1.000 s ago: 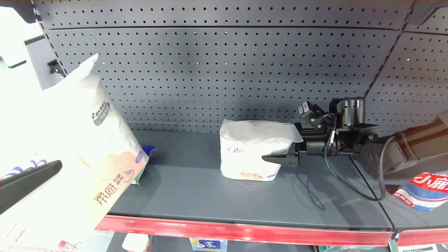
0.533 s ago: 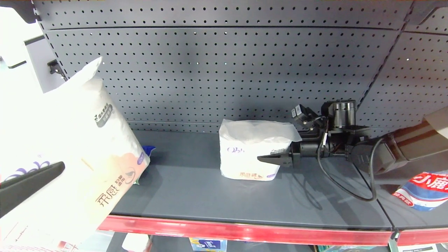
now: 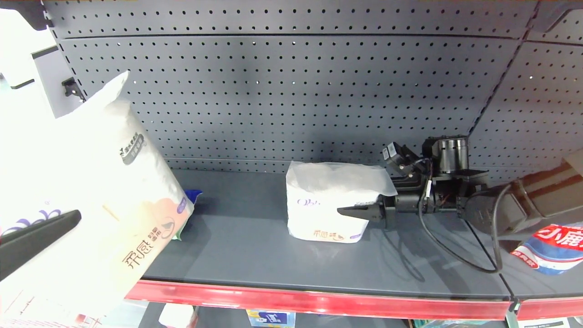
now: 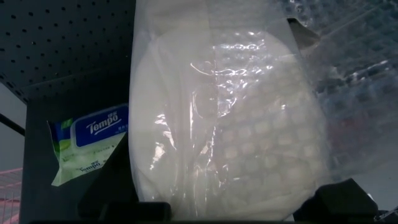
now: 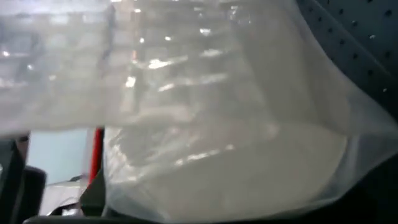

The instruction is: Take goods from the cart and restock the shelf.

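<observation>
Tissue pack (image 3: 328, 200) on shelf (image 3: 255, 248) sits clamped in right gripper (image 3: 348, 206).

You will find a blue-and-green wipes pack (image 4: 87, 146) standing tilted near the pegboard (image 3: 291, 91), its blue corner showing in the head view. A red-and-blue bag (image 3: 553, 248) lies in the bay to the right. A black bracket (image 3: 72, 87) sits at the pegboard's upper left edge, beside a white panel (image 3: 20, 50). A blue-printed box (image 3: 271, 317) stands below the red strip (image 3: 319, 303).
</observation>
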### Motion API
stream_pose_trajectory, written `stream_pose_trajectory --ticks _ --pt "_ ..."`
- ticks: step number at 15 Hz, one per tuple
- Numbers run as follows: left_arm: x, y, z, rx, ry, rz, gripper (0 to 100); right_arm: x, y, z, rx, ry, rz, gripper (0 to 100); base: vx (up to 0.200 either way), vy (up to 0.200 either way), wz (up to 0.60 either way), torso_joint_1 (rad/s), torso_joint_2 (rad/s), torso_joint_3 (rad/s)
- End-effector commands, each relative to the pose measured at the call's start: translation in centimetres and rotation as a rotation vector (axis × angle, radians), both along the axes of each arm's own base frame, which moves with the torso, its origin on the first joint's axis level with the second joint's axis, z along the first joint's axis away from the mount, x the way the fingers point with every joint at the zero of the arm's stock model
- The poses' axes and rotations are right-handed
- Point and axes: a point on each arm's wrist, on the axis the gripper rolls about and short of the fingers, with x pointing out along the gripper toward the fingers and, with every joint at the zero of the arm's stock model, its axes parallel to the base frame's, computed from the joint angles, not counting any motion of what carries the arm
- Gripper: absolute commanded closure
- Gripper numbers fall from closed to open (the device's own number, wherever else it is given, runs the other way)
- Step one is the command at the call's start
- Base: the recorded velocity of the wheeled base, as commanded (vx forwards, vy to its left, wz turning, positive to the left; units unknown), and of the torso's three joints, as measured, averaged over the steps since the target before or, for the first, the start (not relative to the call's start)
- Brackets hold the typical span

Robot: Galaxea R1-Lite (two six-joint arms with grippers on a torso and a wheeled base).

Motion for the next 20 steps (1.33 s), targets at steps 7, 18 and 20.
stream_pose_trajectory --ticks 7,18,20 --pt "-0.3 0.1 0.2 -0.006 -0.015 -0.003 100 -8.7 -0.7 0.2 -0.045 0.061 0.038 100 0.000 0.000 0.00 0.000 0.00 0.000" --pt "-0.6 0.2 0.1 -0.009 -0.024 -0.001 100 -10.4 -0.9 -0.5 -0.085 0.067 0.018 100 0.000 0.000 0.00 0.000 0.00 0.000" --pt "-0.6 0.2 0.1 -0.009 -0.024 -0.003 100 -10.4 -0.9 -0.6 -0.097 0.067 0.003 100 0.000 0.000 0.00 0.000 0.00 0.000"
